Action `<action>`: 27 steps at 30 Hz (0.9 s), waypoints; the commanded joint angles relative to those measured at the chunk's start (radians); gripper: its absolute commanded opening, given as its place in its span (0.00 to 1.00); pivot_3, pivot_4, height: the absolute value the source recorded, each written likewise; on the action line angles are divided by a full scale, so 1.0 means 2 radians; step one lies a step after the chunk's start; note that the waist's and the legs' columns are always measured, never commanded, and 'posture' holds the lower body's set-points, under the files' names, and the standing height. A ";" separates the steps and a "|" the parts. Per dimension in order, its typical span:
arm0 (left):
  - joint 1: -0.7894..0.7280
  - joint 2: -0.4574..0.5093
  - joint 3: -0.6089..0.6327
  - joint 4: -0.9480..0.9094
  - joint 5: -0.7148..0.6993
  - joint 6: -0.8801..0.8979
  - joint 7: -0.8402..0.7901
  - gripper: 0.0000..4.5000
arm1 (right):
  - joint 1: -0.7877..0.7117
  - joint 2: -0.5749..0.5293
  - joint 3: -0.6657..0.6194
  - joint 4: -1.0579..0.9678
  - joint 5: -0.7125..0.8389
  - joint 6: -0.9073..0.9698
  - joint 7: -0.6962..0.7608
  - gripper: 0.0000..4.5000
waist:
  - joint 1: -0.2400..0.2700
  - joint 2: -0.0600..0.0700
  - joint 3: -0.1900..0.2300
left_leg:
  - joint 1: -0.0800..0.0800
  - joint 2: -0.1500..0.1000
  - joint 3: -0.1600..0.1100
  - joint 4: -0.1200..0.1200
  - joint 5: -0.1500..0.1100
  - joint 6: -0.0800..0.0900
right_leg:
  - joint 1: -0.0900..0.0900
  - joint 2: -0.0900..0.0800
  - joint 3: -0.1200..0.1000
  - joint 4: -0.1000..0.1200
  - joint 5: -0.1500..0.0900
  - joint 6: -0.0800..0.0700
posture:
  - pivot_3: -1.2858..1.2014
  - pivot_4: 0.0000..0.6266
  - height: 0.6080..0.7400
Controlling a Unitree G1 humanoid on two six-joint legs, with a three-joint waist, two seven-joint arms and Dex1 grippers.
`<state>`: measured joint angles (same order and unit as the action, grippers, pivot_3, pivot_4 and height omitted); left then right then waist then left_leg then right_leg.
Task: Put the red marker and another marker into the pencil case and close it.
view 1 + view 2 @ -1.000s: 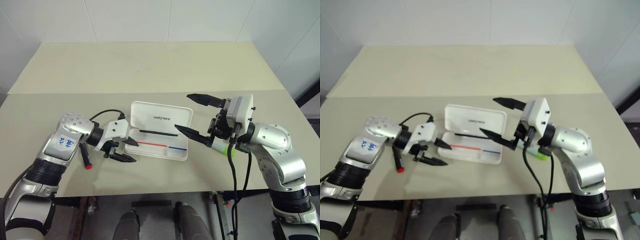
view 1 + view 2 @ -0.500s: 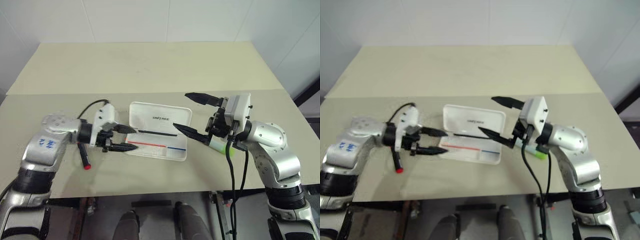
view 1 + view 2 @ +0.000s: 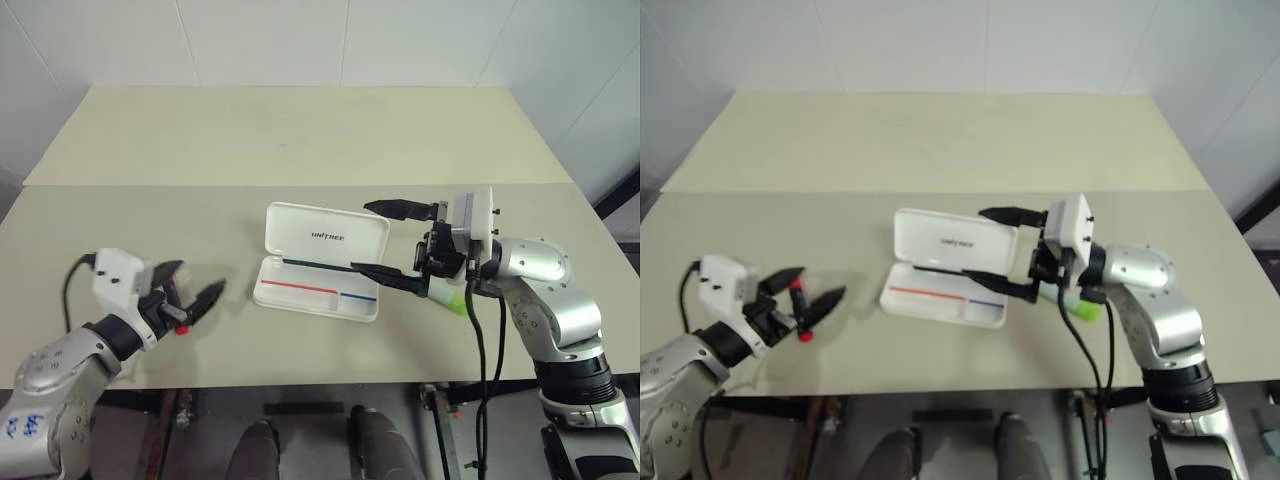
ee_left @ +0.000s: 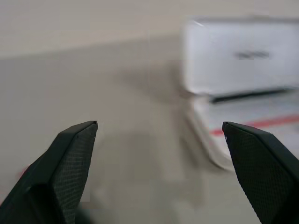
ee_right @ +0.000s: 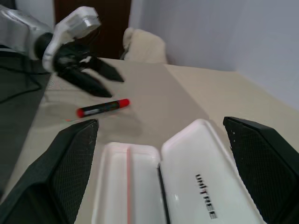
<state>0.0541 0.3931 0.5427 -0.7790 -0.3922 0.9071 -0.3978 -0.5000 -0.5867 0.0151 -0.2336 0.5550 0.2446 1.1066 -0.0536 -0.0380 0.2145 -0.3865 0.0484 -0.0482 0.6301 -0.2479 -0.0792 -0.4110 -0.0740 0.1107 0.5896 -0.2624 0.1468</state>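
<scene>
Left eye view, near edge of the worktop (image 3: 300, 130): left gripper (image 3: 188, 301), fingers spread wide, holding nothing. The red marker (image 5: 103, 108) lies flat on the worktop just below and between those fingers, its red cap showing at the near end; no finger touches it.

Mid worktop: the pencil case (image 3: 325, 258), white, lid open and propped up at the back with black lettering on it, tray in front showing a red and a blue stripe. It sits between the two sets of fingers, well apart from the left ones.

Right gripper (image 3: 385, 242), fingers wide, empty, one tip over the lid's right edge and the other at the tray's right end.

Just behind the right fingers' base: another marker (image 3: 448, 298), pale green, lying on the worktop, partly hidden.
</scene>
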 commanded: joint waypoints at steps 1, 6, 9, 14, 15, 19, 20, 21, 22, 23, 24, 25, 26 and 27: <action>0.019 -0.012 0.001 -0.042 0.039 -0.012 0.063 1.00 | -0.011 -0.012 -0.003 -0.008 0.015 0.006 0.027 1.00 | -0.001 0.000 0.000 | 0.000 0.000 0.000 0.000 0.000 0.000 | 0.000 0.000 0.000 0.000 0.000 0.000 | 0.52 0.24 1.00; 0.050 -0.080 -0.028 -0.093 0.085 0.042 0.171 1.00 | -0.030 -0.018 -0.001 0.005 0.015 0.011 0.055 1.00 | -0.005 -0.001 -0.001 | 0.001 0.000 0.001 0.001 0.000 0.000 | 0.001 0.000 0.000 -0.002 0.002 -0.001 | 0.52 0.24 1.00; 0.051 -0.111 -0.040 -0.103 0.087 0.072 0.199 1.00 | -0.036 -0.026 0.001 0.012 0.018 0.014 0.076 1.00 | -0.003 -0.001 -0.001 | 0.001 0.000 0.001 0.001 0.000 0.000 | 0.001 0.000 0.000 -0.002 0.002 -0.001 | 0.52 0.24 1.00; 0.040 -0.134 -0.062 -0.083 0.106 0.101 0.237 1.00 | -0.052 -0.044 0.012 0.023 0.018 0.018 0.128 1.00 | -0.003 -0.002 -0.001 | 0.000 0.000 0.001 0.000 0.000 0.000 | 0.001 0.000 0.000 -0.004 0.002 -0.001 | 0.52 0.24 1.00; 0.034 -0.133 -0.067 -0.070 0.109 0.106 0.240 1.00 | -0.055 -0.048 0.016 0.022 0.019 0.020 0.140 1.00 | -0.002 -0.001 -0.001 | 0.000 0.000 0.001 0.000 0.000 0.000 | 0.000 0.000 0.000 -0.004 0.002 -0.001 | 0.52 0.24 1.00; 0.019 -0.130 -0.082 -0.045 0.116 0.121 0.246 1.00 | -0.058 -0.052 0.024 0.010 0.022 0.029 0.157 1.00 | -0.003 -0.002 -0.001 | 0.000 0.000 0.001 0.000 0.000 0.000 | 0.000 0.000 0.000 -0.004 0.002 -0.001 | 0.52 0.24 1.00; 0.017 -0.137 -0.082 -0.040 0.118 0.123 0.251 1.00 | -0.056 -0.052 0.024 0.005 0.024 0.031 0.156 1.00 | -0.003 -0.002 -0.001 | 0.000 0.000 0.001 0.000 0.000 0.000 | 0.000 0.000 0.000 -0.004 0.002 -0.001 | 0.52 0.24 1.00; 0.017 -0.142 -0.084 -0.035 0.122 0.125 0.257 1.00 | -0.055 -0.052 0.023 -0.002 0.026 0.034 0.154 1.00 | -0.004 -0.002 -0.001 | 0.000 0.000 0.001 0.000 0.000 -0.001 | 0.000 0.000 0.000 -0.004 0.002 -0.001 | 0.52 0.24 1.00; 0.018 -0.146 -0.086 -0.031 0.126 0.125 0.262 1.00 | -0.053 -0.053 0.021 -0.008 0.028 0.037 0.152 1.00 | -0.004 -0.002 -0.001 | 0.000 0.000 0.001 0.000 0.000 -0.001 | 0.000 0.000 0.000 -0.004 0.002 -0.001 | 0.52 0.24 1.00; 0.018 -0.148 -0.085 -0.028 0.128 0.124 0.264 1.00 | -0.052 -0.052 0.021 -0.011 0.028 0.040 0.150 1.00 | -0.003 -0.002 -0.001 | 0.000 0.000 0.001 0.000 0.000 -0.001 | 0.000 0.000 0.000 -0.004 0.002 -0.001 | 0.52 0.24 1.00; 0.019 -0.150 -0.086 -0.025 0.128 0.125 0.262 1.00 | -0.051 -0.052 0.020 -0.014 0.029 0.041 0.148 1.00 | -0.002 -0.002 -0.001 | 0.000 0.000 0.001 0.000 0.000 -0.001 | 0.000 0.000 0.000 -0.004 0.002 -0.001 | 0.52 0.24 1.00; 0.020 -0.153 -0.087 -0.022 0.128 0.124 0.261 1.00 | -0.051 -0.052 0.018 -0.018 0.030 0.043 0.146 1.00 | -0.002 -0.002 -0.001 | 0.000 0.000 0.001 0.000 0.000 -0.001 | 0.000 0.000 0.000 -0.004 0.002 -0.001 | 0.52 0.24 1.00; 0.021 -0.157 -0.087 -0.019 0.124 0.122 0.258 1.00 | -0.050 -0.053 0.015 -0.020 0.030 0.044 0.143 1.00 | -0.003 -0.002 -0.001 | 0.000 0.000 0.001 0.000 0.000 -0.001 | 0.000 0.000 0.000 -0.004 0.002 -0.001 | 0.52 0.24 1.00; 0.022 -0.161 -0.087 -0.019 0.123 0.123 0.258 1.00 | -0.051 -0.053 0.012 -0.022 0.031 0.045 0.141 1.00 | -0.003 -0.002 -0.001 | 0.000 0.000 0.001 0.000 0.000 -0.001 | 0.000 0.000 0.000 -0.004 0.002 -0.001 | 0.52 0.24 1.00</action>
<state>0.0879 0.0802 0.3723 -0.8305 -0.1580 1.1463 0.1123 -0.6026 -0.6783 0.0707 -0.2391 0.5943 0.3324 1.3977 -0.0586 -0.0413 0.2129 -0.3871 0.0484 -0.0468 0.6308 -0.2486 -0.0806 -0.4105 -0.0737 0.1111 0.5818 -0.2593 0.1448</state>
